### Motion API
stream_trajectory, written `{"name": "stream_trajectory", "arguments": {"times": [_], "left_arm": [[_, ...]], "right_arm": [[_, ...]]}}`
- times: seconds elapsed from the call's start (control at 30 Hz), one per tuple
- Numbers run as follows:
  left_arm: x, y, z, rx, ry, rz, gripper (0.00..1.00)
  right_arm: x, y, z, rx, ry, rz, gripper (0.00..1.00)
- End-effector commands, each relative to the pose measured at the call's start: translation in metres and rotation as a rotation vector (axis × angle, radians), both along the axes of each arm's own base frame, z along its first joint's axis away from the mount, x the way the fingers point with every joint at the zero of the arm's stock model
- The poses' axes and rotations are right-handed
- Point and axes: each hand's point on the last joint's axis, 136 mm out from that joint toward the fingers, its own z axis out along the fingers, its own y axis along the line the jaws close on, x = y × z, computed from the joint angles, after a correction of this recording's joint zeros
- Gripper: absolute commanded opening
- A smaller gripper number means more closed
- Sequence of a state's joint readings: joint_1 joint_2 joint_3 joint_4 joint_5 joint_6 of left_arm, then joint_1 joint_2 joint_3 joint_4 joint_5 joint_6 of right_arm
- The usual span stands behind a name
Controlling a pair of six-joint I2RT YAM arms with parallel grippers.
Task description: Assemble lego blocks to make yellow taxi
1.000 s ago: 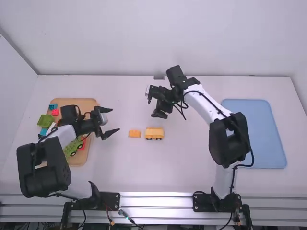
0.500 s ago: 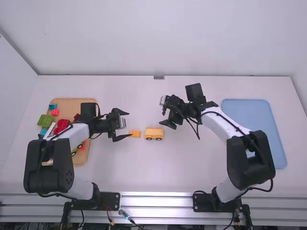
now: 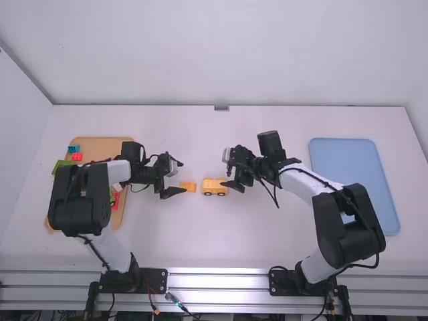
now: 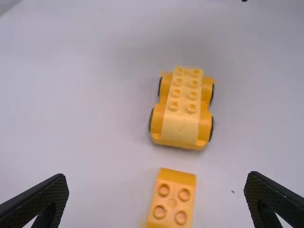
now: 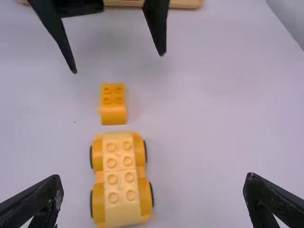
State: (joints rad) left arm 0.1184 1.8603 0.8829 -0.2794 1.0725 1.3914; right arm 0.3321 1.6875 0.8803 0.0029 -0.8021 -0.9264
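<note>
Both hands now sit nearer the two yellow toy pieces: the left hand [image 3: 182, 177] has come across from the wooden tray [image 3: 100, 142] to the block [image 3: 188, 186], and the right hand [image 3: 226, 176] has come down toward the car [image 3: 214, 186]. The pieces lie where they were.

Each hand is wide open, its dark, ridged fingers spread well apart, with nothing gripped between them.

The car is hard, smooth plastic, a yellow base on dark-edged wheels. A paler yellow top runs along it, with round studs in two rows. The block, a deeper orange-yellow, has four studs and a plain, rounded end facing the car. It lies just beside the car, a narrow gap between them, mid-tabletop [image 3: 200, 231].

At the left, partly under the left arm, the tan wooden tray has rounded corners and holds a blue piece [image 3: 73, 149], a pinkish-red piece [image 3: 77, 156] and others partly hidden. At the right lies a flat, smooth blue tray [image 3: 348, 174].
</note>
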Motion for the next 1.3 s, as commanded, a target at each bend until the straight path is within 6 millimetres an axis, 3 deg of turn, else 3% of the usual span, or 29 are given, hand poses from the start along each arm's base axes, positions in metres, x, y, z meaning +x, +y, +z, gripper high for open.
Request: {"name": "stream_trajectory", "arguments": {"times": [0.0,0.13,0.33,0.83,1.03,1.27], "left_arm": [[-0.002,-0.005,0.000,0.002,-0.085,-0.083,0.99],[0.001,-0.004,-0.008,0.010,-0.071,-0.089,0.99],[0.005,-0.004,-0.026,-0.011,-0.040,-0.091,1.00],[0.002,-0.006,-0.031,-0.022,-0.037,-0.088,0.99],[0.005,-0.005,-0.031,-0.035,0.025,-0.043,0.99],[0.003,-0.009,-0.031,-0.035,0.028,-0.055,0.99]], "right_arm": [[-0.018,0.002,-0.004,0.084,0.018,0.096,0.99],[-0.018,0.002,-0.016,0.161,0.038,0.112,0.99],[-0.014,0.008,-0.055,0.189,0.047,0.083,0.99],[-0.006,0.025,-0.110,0.181,0.074,0.021,0.99],[-0.006,0.026,-0.122,0.192,0.069,0.024,0.98],[-0.008,0.023,-0.123,0.231,0.105,0.028,0.84]]}}
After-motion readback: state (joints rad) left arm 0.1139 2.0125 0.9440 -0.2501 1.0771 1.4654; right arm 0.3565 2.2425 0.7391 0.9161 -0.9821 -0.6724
